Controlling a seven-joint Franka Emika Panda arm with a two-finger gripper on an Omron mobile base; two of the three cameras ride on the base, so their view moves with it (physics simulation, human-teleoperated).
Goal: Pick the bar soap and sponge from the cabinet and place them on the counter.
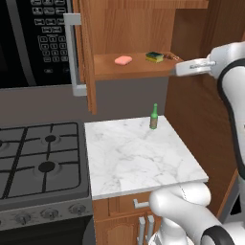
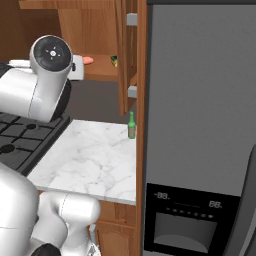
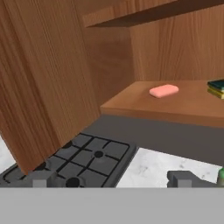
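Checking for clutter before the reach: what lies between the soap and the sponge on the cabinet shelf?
Nothing: bare wooden shelf separates the soap from the sponge, seen in the left base view.

Light: I see even, soft, flat rendering.
Shadows: dim inside the cabinet (image 1: 143, 28).
Sharpness: slightly soft, no glare.

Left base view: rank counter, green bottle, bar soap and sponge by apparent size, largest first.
1. White grey-veined marble counter, by far the largest.
2. Small green glass bottle standing on it.
3. Salmon-pink bar soap and yellow-and-dark-green sponge look alike in size on the cabinet shelf; both sit farther away, so no ranking.
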